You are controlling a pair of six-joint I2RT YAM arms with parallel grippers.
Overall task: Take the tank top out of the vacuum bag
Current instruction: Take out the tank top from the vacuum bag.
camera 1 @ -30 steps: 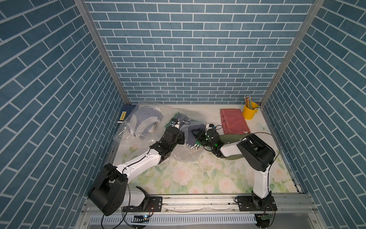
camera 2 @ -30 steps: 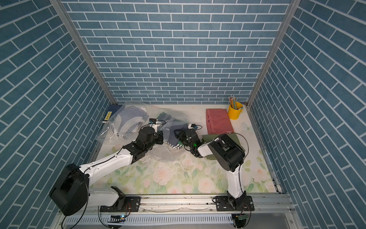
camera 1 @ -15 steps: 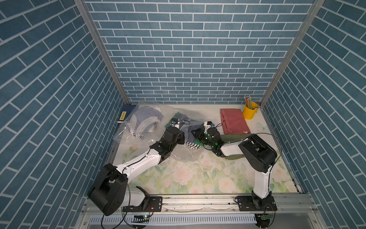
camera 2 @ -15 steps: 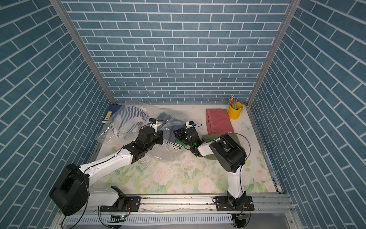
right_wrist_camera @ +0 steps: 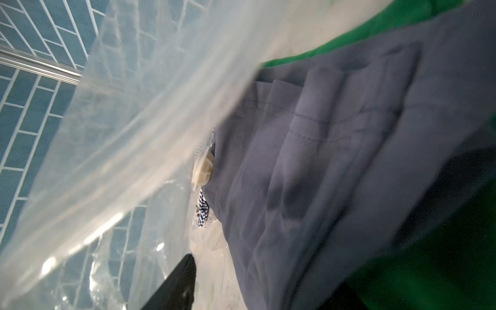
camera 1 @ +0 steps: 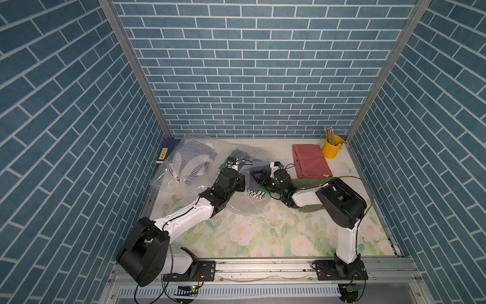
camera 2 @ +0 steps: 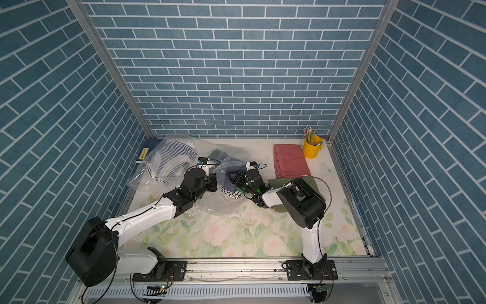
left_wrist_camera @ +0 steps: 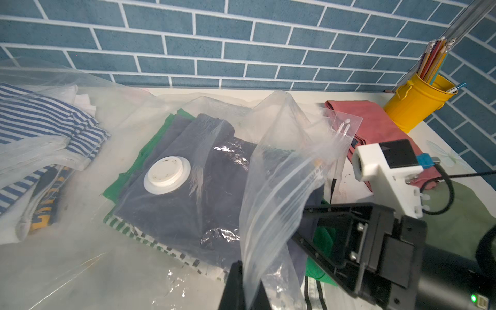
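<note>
The clear vacuum bag [camera 1: 244, 158] [camera 2: 228, 158] lies mid-table with its white valve [left_wrist_camera: 167, 175] on top. Inside is a navy garment [left_wrist_camera: 188, 209] [right_wrist_camera: 335, 147], the tank top as far as I can tell, lying on green cloth [right_wrist_camera: 362, 45]. My left gripper [camera 1: 243, 184] [left_wrist_camera: 248, 290] is shut on the bag's upper film and holds it lifted at the mouth. My right gripper [camera 1: 259, 179] [left_wrist_camera: 299, 222] [right_wrist_camera: 268, 281] reaches into the mouth with its fingers apart. Navy cloth lies between them.
A second clear bag with blue-striped clothes [camera 1: 192, 160] lies at the back left beside a blue book [camera 1: 168, 150]. A folded red cloth [camera 1: 310, 160] and a yellow pencil cup [camera 1: 332, 147] sit at the back right. Olive cloth [camera 1: 307, 181] lies under my right arm.
My right wrist has shifted slightly at the bag's mouth. My left gripper holds the film in the same place.
</note>
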